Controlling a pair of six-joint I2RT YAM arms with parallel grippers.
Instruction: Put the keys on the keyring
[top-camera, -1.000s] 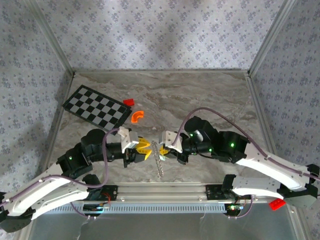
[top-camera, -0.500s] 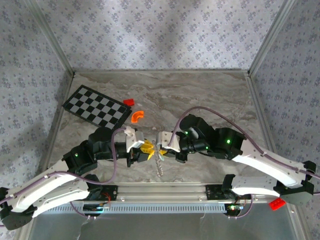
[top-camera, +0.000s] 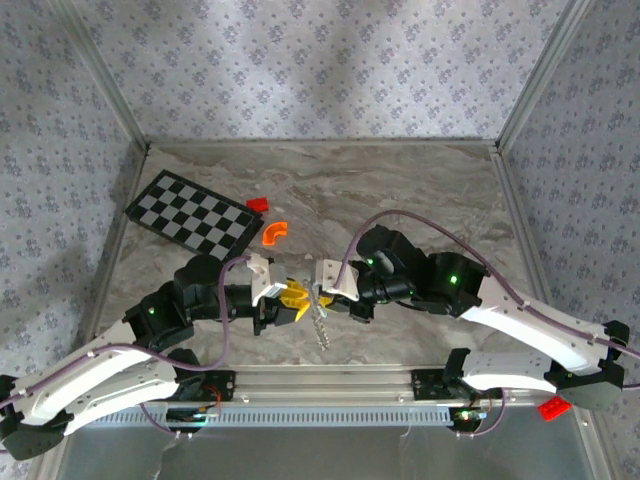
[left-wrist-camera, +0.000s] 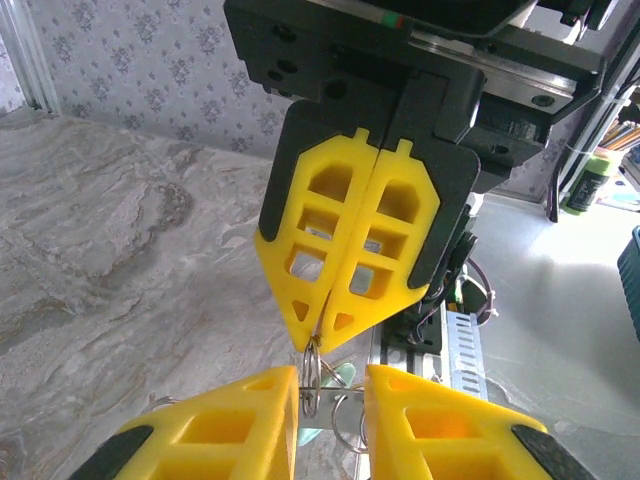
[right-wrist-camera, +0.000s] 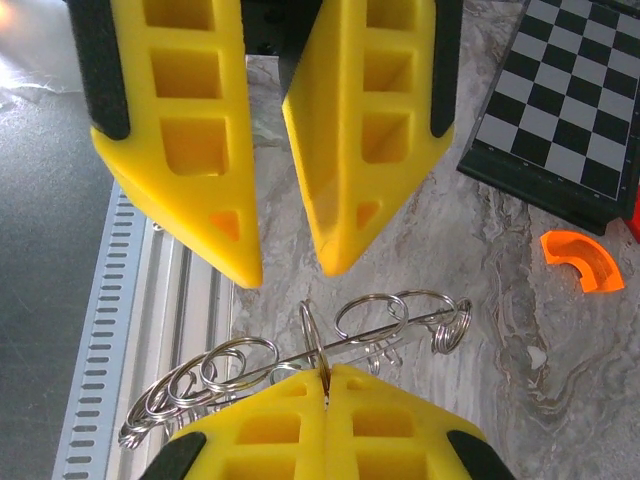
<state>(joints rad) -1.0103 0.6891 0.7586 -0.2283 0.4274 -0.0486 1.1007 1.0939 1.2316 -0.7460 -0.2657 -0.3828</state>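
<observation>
View from above: the left tool (top-camera: 300, 301) and the right tool (top-camera: 320, 297) are shown tip to tip over the near middle of the marbled table (top-camera: 420, 190). The keyring (top-camera: 319, 323), a silvery string of wire loops, is seen at their meeting point and extends from there toward the near edge. A chequered board (top-camera: 190, 212), a small red block (top-camera: 257, 204) and an orange curved piece (top-camera: 274, 232) lie well apart from it, toward the far left.

Left wrist view: the left tool (left-wrist-camera: 332, 405) is seen with its yellow fingers (left-wrist-camera: 220, 425) narrowly parted. Loops of the keyring (left-wrist-camera: 322, 392) appear in the gap, and contact with either finger cannot be told. Opposite, the right tool (left-wrist-camera: 336, 338) is pressed shut, with one loop pinched at its tip. The keys (left-wrist-camera: 346, 378), a small pale greenish piece, are glimpsed among the loops just below that tip.

Right wrist view: the right tool (right-wrist-camera: 327, 378) is closed on an upright loop of the keyring (right-wrist-camera: 312, 335). The other loops are strung along a wire to either side, over the table and a slotted metal rail (right-wrist-camera: 120, 330). The left tool (right-wrist-camera: 292, 270) is seen just beyond, its fingers apart with bare table visible between them. The orange curved piece (right-wrist-camera: 578, 260) and the chequered board (right-wrist-camera: 560, 120) are shown at the right.
</observation>
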